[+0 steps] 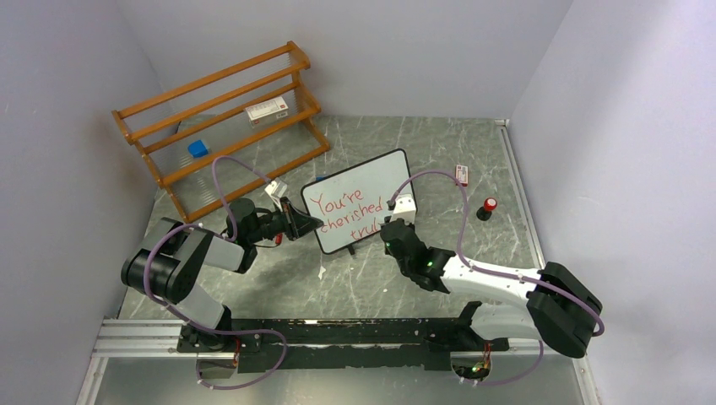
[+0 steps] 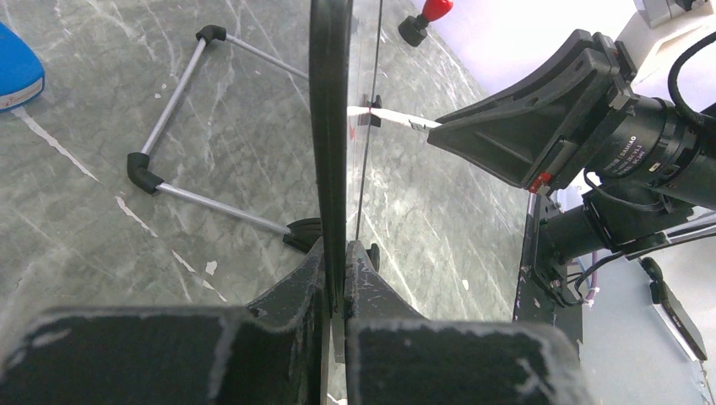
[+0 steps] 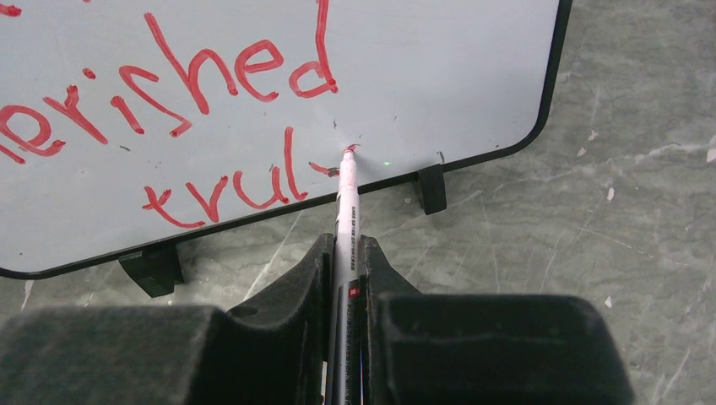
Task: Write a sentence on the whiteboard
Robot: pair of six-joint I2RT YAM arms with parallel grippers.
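Observation:
The whiteboard (image 1: pixel 359 200) stands tilted on the table, white with a thin black frame (image 2: pixel 328 126) and black feet. My left gripper (image 1: pixel 314 223) is shut on its left edge; the left wrist view (image 2: pixel 345 253) shows the frame edge-on between the jaws. Red lettering, the sentence (image 1: pixel 346 213), reads "You're cherished trul". My right gripper (image 1: pixel 390 226) is shut on a white marker (image 3: pixel 344 221), whose red tip touches the board just right of "trul" (image 3: pixel 221 196). In the right wrist view that gripper (image 3: pixel 342 249) points at the board's lower right part.
A wooden rack (image 1: pixel 221 118) stands at the back left with a white box (image 1: pixel 266 110) on it and a blue block (image 1: pixel 197 148) under it. A red-topped black cap (image 1: pixel 487 207) and a small white item (image 1: pixel 461 174) lie right of the board. A folding wire stand (image 2: pixel 181 118) is behind it.

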